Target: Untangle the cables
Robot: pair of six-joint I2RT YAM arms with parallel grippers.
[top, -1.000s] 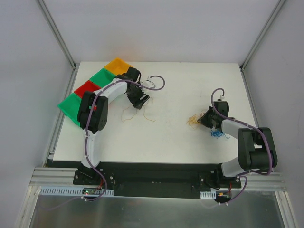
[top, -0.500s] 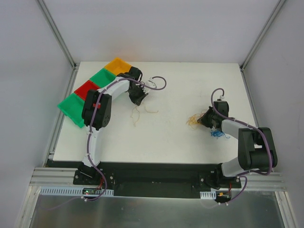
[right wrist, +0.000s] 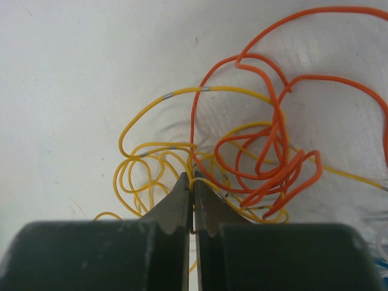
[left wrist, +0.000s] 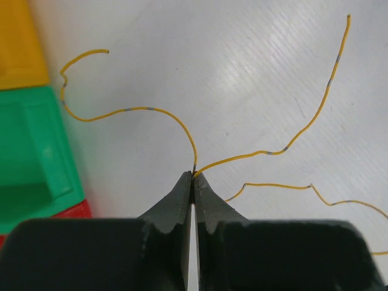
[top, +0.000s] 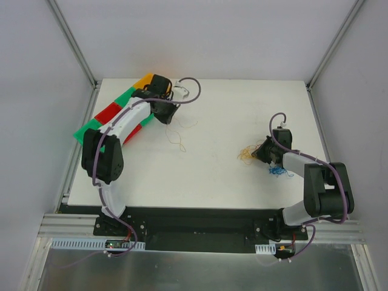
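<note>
Green bin [left wrist: 60, 142] beside left hand [left wrist: 193, 177], cables [left wrist: 148, 109] pinched

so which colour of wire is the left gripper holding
A yellow wire, pinched in the shut left gripper. The orange wires are tangled at the right gripper, blue wires beside it.

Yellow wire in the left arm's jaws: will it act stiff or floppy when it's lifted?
Probably floppy: the yellow wire curls in loose bends on both sides of the shut jaws. Likely very light, since it is hair-thin beside them. It may hold some kinks, and so thin a strand could slip from the pinch.
</note>
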